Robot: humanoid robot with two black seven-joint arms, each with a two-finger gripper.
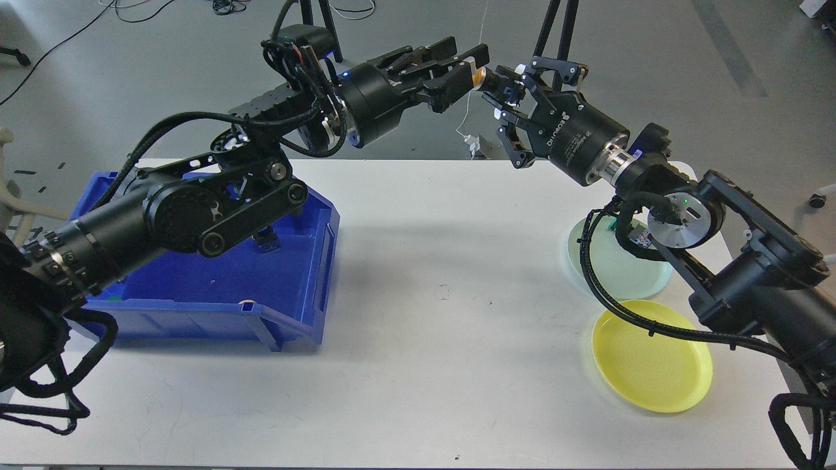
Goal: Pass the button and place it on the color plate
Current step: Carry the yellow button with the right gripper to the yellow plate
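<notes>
Layout of the work surface. A table spans the view. On its left part stands a storage bin, open side up, with its front lip toward the near edge. On the right part lie two plates: the farther plate sits toward the rear right, and the nearer plate lies just in front of it, toward the near edge. Above the rear middle of the table, the left gripper and the right gripper meet tip to tip, with a button between them. The left arm passes over the bin; the right arm passes over the farther plate.
</notes>
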